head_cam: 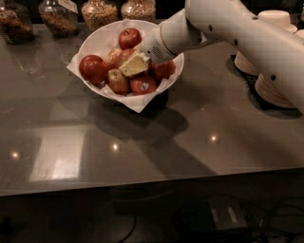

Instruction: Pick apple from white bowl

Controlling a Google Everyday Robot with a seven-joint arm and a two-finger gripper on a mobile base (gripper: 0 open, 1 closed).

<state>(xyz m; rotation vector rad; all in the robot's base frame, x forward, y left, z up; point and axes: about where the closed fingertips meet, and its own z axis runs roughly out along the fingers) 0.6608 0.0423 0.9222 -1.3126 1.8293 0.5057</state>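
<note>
Dark grey counter carried a fruit bowl, jars and paper bowls

The glossy counter (142,156) bore the white bowl (97,40) toward its far side, the corners of its paper lining (137,105) hanging over the rim toward the surface. Four glass jars (99,13) of dry goods lined the back edge. Stacks of beige paper bowls (273,88) stood at the right. The robot's gripper (134,65) was inside the white bowl. Spots of light glinted on the bare near half.
</note>
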